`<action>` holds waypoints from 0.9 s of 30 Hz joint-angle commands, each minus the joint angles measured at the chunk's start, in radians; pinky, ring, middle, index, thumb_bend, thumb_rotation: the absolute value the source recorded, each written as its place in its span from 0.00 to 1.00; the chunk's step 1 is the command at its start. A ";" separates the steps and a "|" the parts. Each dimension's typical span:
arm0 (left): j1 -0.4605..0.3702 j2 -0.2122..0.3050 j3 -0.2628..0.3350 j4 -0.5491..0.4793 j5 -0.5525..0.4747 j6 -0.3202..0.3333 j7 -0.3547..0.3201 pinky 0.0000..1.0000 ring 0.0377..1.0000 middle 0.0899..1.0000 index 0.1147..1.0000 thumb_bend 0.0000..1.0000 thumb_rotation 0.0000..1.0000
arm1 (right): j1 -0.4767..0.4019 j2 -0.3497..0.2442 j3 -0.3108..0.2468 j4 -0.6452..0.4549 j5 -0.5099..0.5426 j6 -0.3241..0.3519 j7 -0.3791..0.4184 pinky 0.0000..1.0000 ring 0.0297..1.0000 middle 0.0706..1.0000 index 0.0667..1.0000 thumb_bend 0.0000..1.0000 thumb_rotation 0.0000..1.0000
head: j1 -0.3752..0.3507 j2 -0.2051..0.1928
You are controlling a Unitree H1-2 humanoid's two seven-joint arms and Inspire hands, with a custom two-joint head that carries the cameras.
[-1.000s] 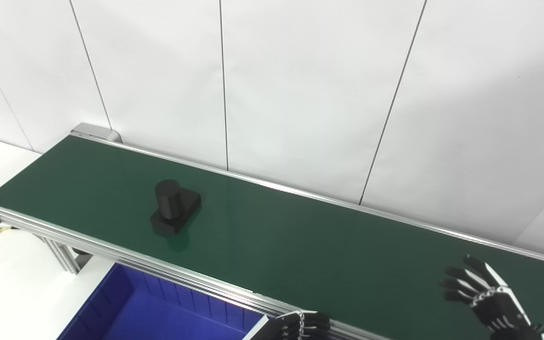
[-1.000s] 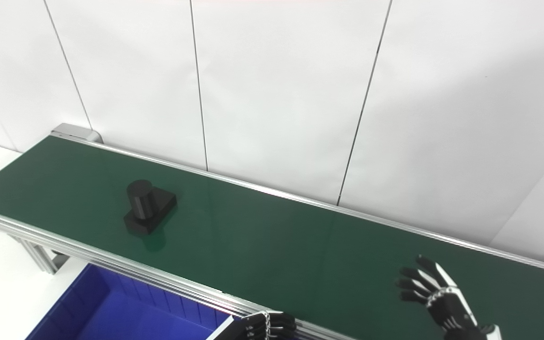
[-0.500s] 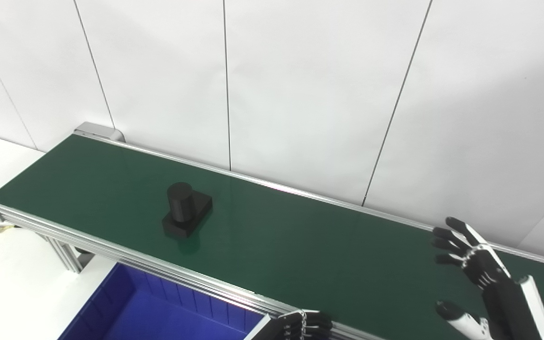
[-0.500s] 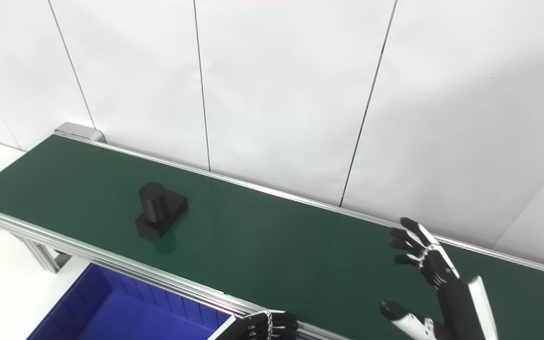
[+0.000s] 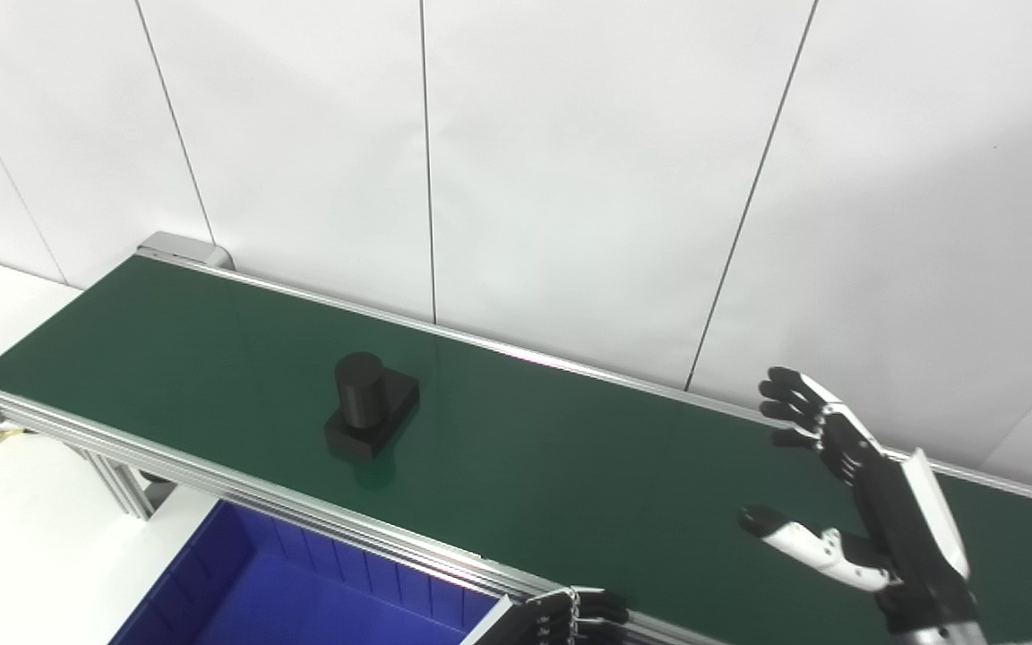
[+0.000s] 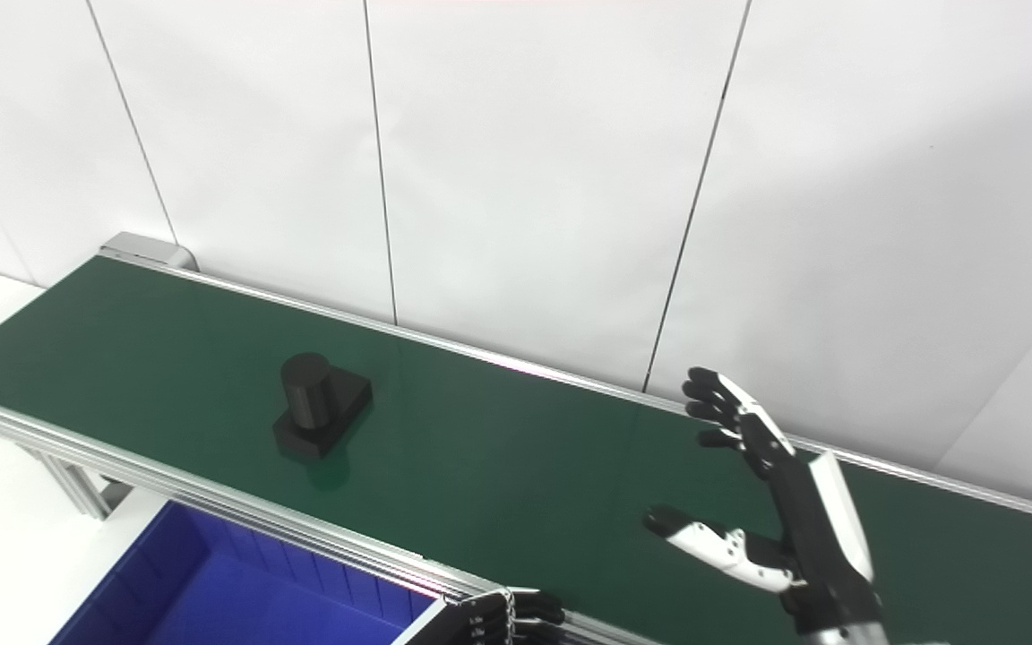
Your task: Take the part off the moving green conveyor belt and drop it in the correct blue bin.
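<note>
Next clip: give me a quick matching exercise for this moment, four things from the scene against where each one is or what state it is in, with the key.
Things:
1. black part
2. right hand
3. left hand
4. blue bin

Places or states:
A. below the near rail of the belt, at the bottom left
B. open, fingers spread, raised above the right end of the belt
C. resting on the green belt, left of centre
D. fingers curled, at the bottom edge beside the bin's corner

Pairs: 1-C, 2-B, 3-D, 4-A
</note>
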 commanded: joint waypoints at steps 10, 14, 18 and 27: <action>-0.021 0.000 0.001 -0.013 -0.011 -0.044 -0.004 0.72 0.75 0.76 0.73 1.00 0.16 | -0.137 0.040 0.043 0.151 -0.076 0.013 0.005 0.77 0.83 0.86 0.90 0.73 0.52 | -0.003 0.002; -0.022 -0.002 0.001 -0.011 -0.008 -0.041 -0.001 0.72 0.75 0.76 0.73 1.00 0.16 | -0.177 0.056 0.060 0.229 -0.108 -0.016 -0.007 0.78 0.85 0.86 0.91 0.76 0.55 | -0.002 0.002; -0.022 -0.008 -0.001 -0.010 -0.006 -0.041 0.002 0.73 0.75 0.76 0.73 1.00 0.16 | -0.219 0.085 0.068 0.311 -0.109 -0.049 -0.018 0.79 0.87 0.87 0.91 0.78 0.55 | -0.001 0.004; -0.023 -0.014 -0.004 -0.010 0.003 -0.045 0.005 0.72 0.75 0.77 0.73 1.00 0.16 | -0.288 0.131 0.108 0.414 -0.177 -0.061 -0.065 0.78 0.86 0.86 0.90 0.81 0.56 | 0.002 0.008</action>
